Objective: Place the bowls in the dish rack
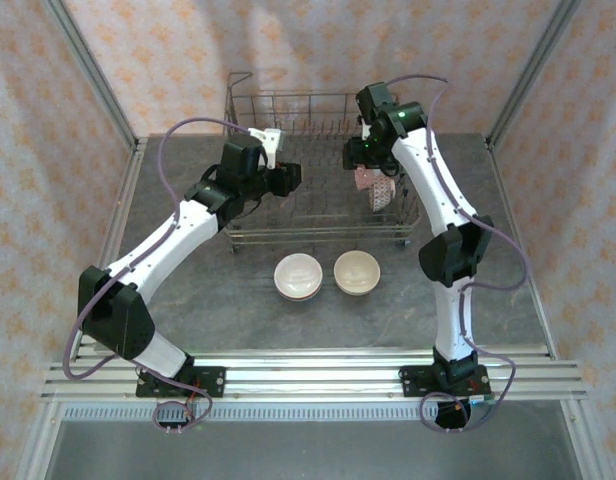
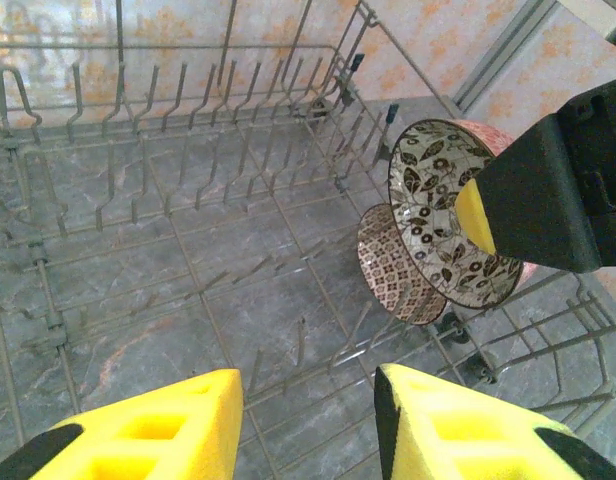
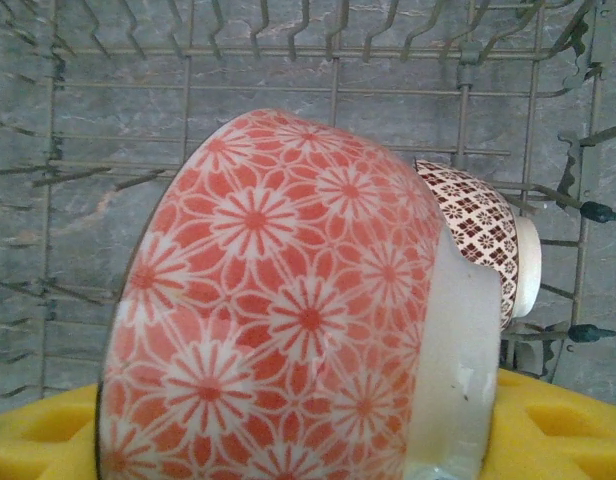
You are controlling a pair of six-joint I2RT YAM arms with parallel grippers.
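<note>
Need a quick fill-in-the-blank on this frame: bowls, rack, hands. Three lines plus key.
1. ___ pale bowls sit on the table in front of the dish rack.
2. The right hand grips the orange-flowered bowl over the ___.
3. The left hand is open and holds ___.
Missing words: two; dish rack; nothing.

Top camera: high behind the arm bases (image 1: 178, 380), looking down over the whole table (image 1: 188, 300). Left wrist camera: close, angled into the dish rack (image 2: 188, 150). Right wrist camera: nearer yet, against the red floral bowl (image 3: 288, 300). Both share the diamond-patterned bowl (image 2: 393, 285).
</note>
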